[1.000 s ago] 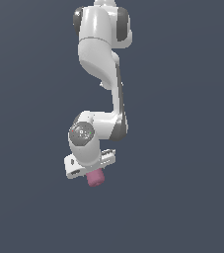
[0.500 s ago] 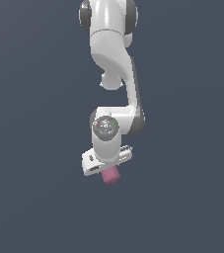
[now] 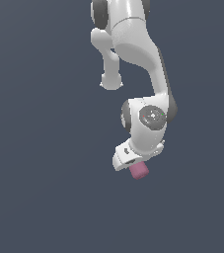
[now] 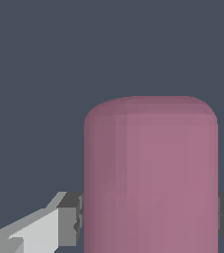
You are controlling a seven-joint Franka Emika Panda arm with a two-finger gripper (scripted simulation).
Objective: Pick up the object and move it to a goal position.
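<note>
So the white arm [image 3: 133,44] comes down from the top of the exterior view, bends at a chunky elbow, then runs down toward the exterior view's right into a round wrist joint [image 3: 152,116]. From there the hand tilts down and toward the exterior view's left, so the whole thing looks like a hook hanging over plain dark grey.

The gripper [image 3: 133,163] sits at the very bottom of the arm, and the pink cylinder [image 3: 139,170] pokes out from under it at a slant, its free rounded end aimed down and toward the exterior view's right. It's clearly narrower than the white block of the hand above it.

The wrist view is where you see the grip properly: the pink cylinder [image 4: 150,173] fills about a third of the picture, and the fingers [image 4: 70,220] are pressed right up against its two sides, one grey pad on each flank, touching. So they're pinching it, not spread loose.

Nothing but flat grey around the cylinder in both views, so I can't tell whether there's a bench under it.
</note>
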